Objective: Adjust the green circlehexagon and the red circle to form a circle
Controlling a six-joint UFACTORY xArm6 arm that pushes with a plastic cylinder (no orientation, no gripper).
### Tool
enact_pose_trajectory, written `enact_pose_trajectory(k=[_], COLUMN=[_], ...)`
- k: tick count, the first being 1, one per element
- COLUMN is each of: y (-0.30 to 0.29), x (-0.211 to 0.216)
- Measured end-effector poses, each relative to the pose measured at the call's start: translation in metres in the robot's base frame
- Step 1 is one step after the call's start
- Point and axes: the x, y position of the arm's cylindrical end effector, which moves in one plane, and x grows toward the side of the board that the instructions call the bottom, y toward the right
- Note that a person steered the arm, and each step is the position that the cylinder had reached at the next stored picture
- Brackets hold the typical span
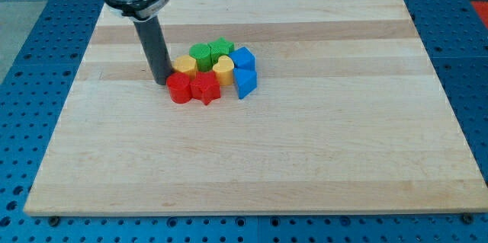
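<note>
Tool: bare rod, no jaws, holds nothing; my tip on worktop, just left of red circle, near touching; red star beside it; behind: yellow blocks, blues, then green circle and green star; cluster tight; step seems nudging red circle; next likely short, gentle push.
</note>
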Motion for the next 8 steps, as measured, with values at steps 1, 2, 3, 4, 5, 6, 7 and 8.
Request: enact_pose_trajectory(k=[1,2,3,4,5,6,7,8], y=[0.002,-0.018,-0.042,-0.039,-0.024,0.000,0.011,0.014], x=[0.000,0.014,0.042,0.057,0.055,0.041,0.039,0.039])
